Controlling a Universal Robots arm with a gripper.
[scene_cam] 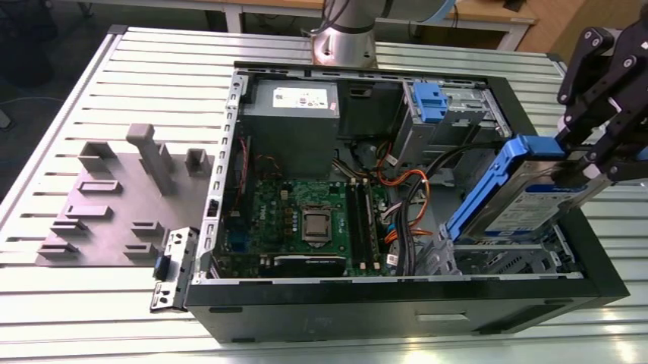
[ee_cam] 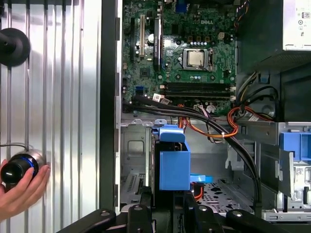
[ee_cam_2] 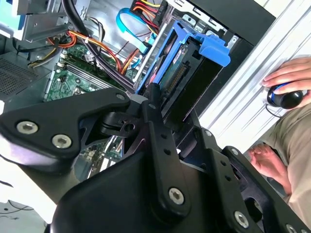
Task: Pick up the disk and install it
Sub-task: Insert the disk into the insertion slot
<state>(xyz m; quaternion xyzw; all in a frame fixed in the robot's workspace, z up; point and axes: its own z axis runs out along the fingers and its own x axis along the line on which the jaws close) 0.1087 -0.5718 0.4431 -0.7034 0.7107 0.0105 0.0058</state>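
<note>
1. In the exterior view, the gripper point(scene_cam: 585, 163) was clamped on the upper end of the disk point(scene_cam: 526, 201). The disk hung tilted at the exterior view's right, its lower end at the mouth of the drive bay point(scene_cam: 506, 258).
2. In the second wrist view, the disk point(ee_cam_2: 189, 63) sat near the cables point(ee_cam_2: 97, 53). Seating it well probably meant squaring its blue bracket to the bay.
3. In the first wrist view, the disk point(ee_cam: 174, 162) stood edge-on over the bay floor, cables just beside it, so a slow, straight descent seemed wisest. A person's hand point(ee_cam: 22, 189) rested outside the case
</note>
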